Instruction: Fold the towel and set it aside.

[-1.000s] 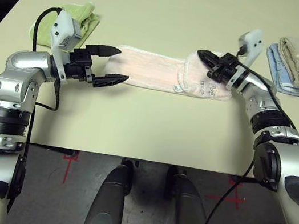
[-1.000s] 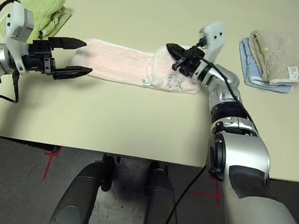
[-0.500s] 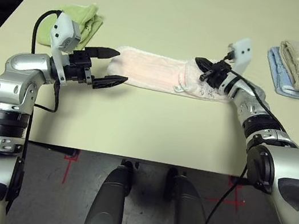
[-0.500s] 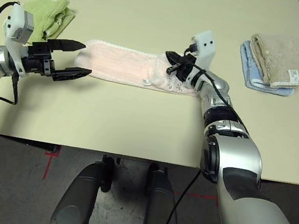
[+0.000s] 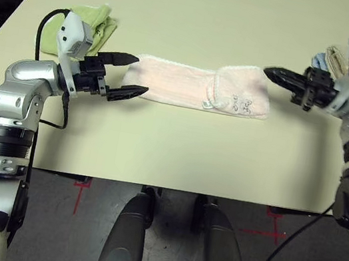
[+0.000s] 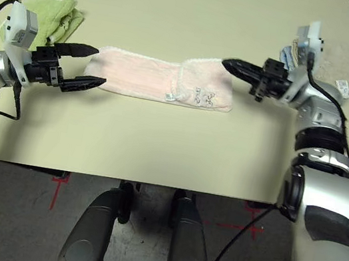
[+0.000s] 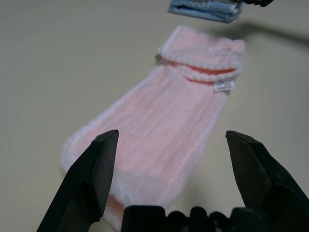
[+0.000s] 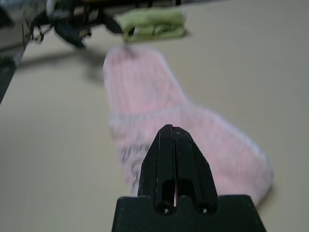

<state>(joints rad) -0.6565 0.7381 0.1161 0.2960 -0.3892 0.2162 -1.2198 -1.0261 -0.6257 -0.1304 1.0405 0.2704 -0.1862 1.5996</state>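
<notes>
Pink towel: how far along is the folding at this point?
Done: the pale pink cloth towel lies as a long strip on the cream table, its right end doubled over. In hand: nothing; the shut right gripper is clear of it, the open left gripper straddles its left end. Left: final folds, setting aside.

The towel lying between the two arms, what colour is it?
The towel is pale pink with white trim, best seen in the left eye view.
</notes>
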